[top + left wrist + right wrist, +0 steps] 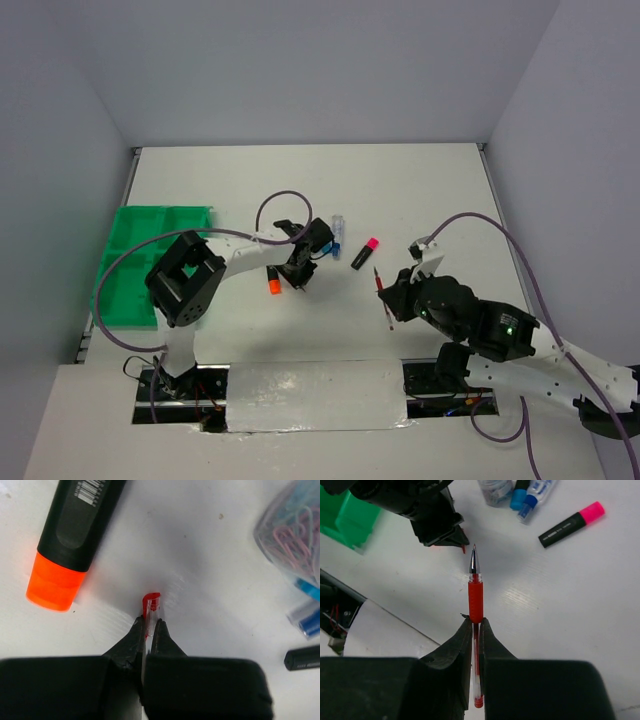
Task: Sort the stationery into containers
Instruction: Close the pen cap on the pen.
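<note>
My left gripper (149, 623) is shut on a tiny red and clear pen cap (152, 601), held close over the white table; it also shows in the top view (298, 278). An orange-black highlighter (75, 535) lies just to its left (272, 283). My right gripper (475, 623) is shut on a thin red pen (475, 587), tip pointing away, held above the table (381, 285). A pink-black highlighter (572, 524) and blue-capped markers (525, 495) lie beyond it. The green tray (150, 255) sits at the far left.
A clear packet of coloured paper clips (295, 535) lies beside the blue-capped markers (337, 235). The left arm's body (420, 505) stands between the red pen and the tray. Cables loop over the table near both arms.
</note>
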Tool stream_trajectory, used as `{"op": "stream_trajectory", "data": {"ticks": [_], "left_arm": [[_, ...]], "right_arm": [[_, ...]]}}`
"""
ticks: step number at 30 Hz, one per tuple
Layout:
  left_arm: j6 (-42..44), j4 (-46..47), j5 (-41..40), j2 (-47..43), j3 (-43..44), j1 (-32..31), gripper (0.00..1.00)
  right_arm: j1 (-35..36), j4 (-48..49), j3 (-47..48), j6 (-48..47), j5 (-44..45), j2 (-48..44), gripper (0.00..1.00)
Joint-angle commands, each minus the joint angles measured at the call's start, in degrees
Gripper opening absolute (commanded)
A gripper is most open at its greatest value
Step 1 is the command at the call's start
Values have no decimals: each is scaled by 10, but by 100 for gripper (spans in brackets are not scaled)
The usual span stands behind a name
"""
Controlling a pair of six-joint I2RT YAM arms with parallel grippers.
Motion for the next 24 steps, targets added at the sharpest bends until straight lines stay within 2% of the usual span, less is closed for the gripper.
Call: {"op": "stream_trajectory", "data": {"ticks": [1,3,6,10,12,13,15,18,24], "left_arm": [[42,30,-26,-18,-67,-30,0],[50,62,-62,-56,-86,-41,0],[98,105,-108,-158,-134,-59,0],[139,117,-135,-218,-154,-70,0],[162,106,-138,-211,-133,-68,0],[164,56,-139,-180,-117,-68,0],[192,20,-136,-123,-68,-69,0],[204,-26,-145,-78,-38,-84,0],[285,35,-110,-56,-66,-91,0]], "right_arm": [[-1,98,-33,-20,-42,-14,0],[-1,121,-60,-11,-61,-9,0],[-1,155,-91,9,-72,1,0],[-1,231,-142,25,-105,19,0],[-1,236,-141,35,-106,49,0],[-1,240,-139,40,-108,57,0],[-1,246,-139,40,-113,68,0],[-1,234,-130,45,-102,63,0],[-1,114,-82,55,-29,1,0]]}}
